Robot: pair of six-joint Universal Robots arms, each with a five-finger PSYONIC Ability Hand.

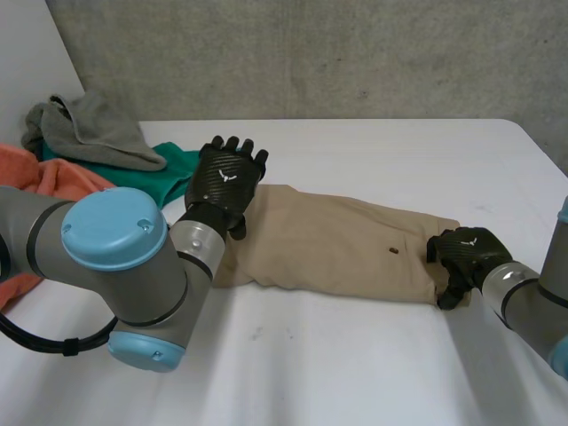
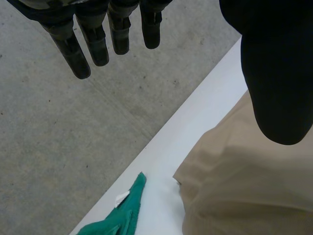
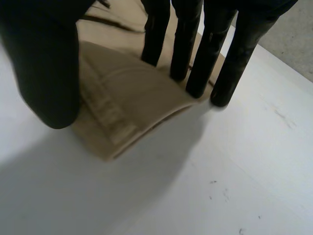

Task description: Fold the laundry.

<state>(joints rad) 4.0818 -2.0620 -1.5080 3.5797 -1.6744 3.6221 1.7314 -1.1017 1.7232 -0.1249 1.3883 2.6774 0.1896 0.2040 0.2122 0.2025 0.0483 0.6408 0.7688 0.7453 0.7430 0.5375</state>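
Tan trousers (image 1: 337,244) lie folded in a long strip across the middle of the white table (image 1: 355,364). My left hand (image 1: 227,180) is raised over their left end, fingers straight and spread, holding nothing; in the left wrist view the left hand (image 2: 93,39) hovers above the tan cloth (image 2: 244,186). My right hand (image 1: 466,253) is at the trousers' right end. There its straight fingers (image 3: 205,54) rest their tips on the waistband edge (image 3: 127,93), which is slightly raised off the table, and the thumb stands apart on the near side.
A pile of laundry sits at the back left: a grey cloth (image 1: 89,129), a green cloth (image 1: 173,173) (image 2: 122,215) and an orange cloth (image 1: 53,182). The table's far edge runs just behind the trousers, with concrete floor (image 2: 73,137) beyond.
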